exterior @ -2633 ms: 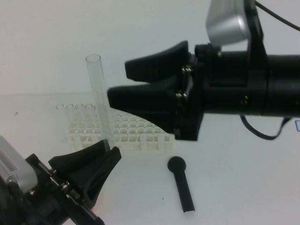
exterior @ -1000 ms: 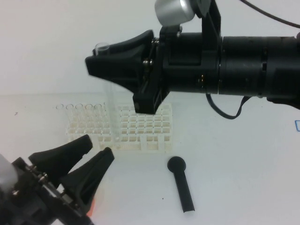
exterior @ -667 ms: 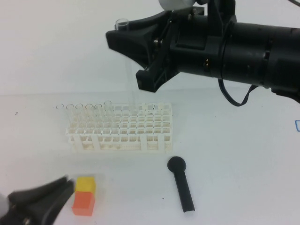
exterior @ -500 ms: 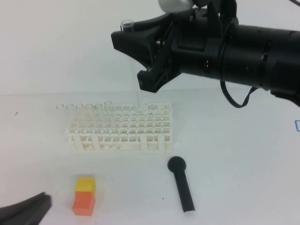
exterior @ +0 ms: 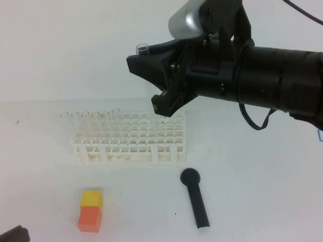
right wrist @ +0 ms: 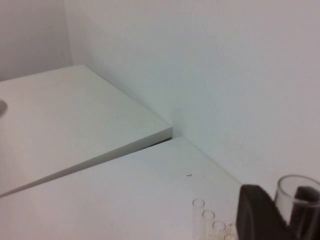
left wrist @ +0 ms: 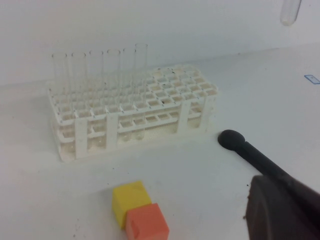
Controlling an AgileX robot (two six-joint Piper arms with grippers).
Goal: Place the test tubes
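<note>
Clamped test tube (exterior: pixel 143 50) in right gripper (exterior: pixel 147 71), upper centre, above rack (exterior: pixel 128 140). Needed plumb descent (left gripper (exterior: pixel 12 235) bottom-left, grip unclear).

No writing, number or brand can be read anywhere; the only candidate is a small blue-edged label (exterior: pixel 320 134) lying flat on the worktop (exterior: pixel 252 166), well off to the right of the white test tube rack (exterior: pixel 128 138) (the high view's edge cuts it short); its print is too small to make out.
</note>
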